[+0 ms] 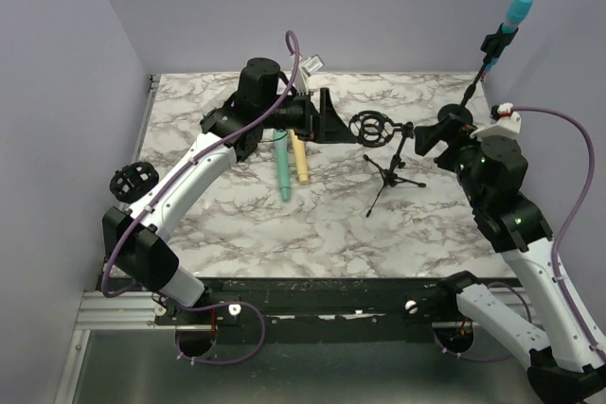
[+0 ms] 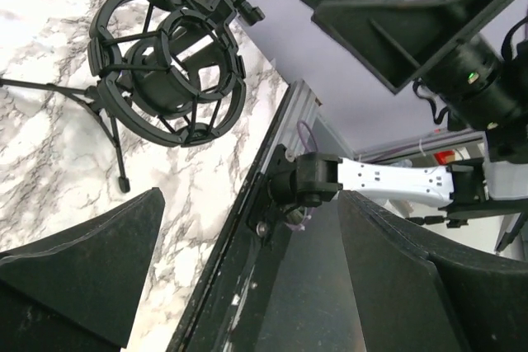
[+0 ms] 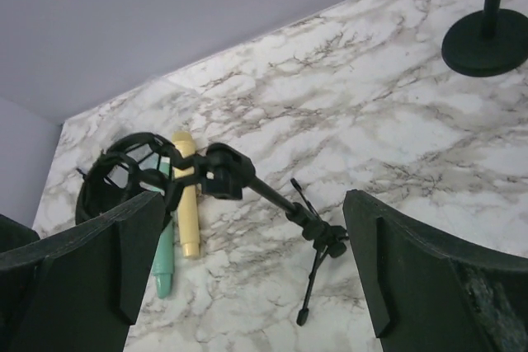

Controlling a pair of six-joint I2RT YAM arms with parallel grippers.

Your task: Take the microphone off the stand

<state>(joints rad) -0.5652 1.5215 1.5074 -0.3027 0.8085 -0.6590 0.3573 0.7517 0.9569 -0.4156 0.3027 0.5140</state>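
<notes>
Saw one blue microphone (image 1: 518,8) high on one tall stand (image 3: 485,45), at the far right corner. Counted one small three-legged stand (image 3: 323,235) on the surface (image 1: 284,234). Counted two cages: a round cage (image 2: 169,80) on it, a second cage (image 1: 133,182) by the left edge. Counted two sticks side by side: a green stick (image 1: 282,172), a yellow stick (image 1: 300,163). Found the left pincer (image 2: 247,278) and right pincer (image 3: 252,261) both spread wide, pinching nothing.

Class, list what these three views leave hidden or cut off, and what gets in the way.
Left wrist view: what, if anything, sits inside the shock mount; its dark ribs mask it.
Right wrist view: the top edge cuts off the tall stand above its base.
Right wrist view: the mount hides part of the green stick.
</notes>
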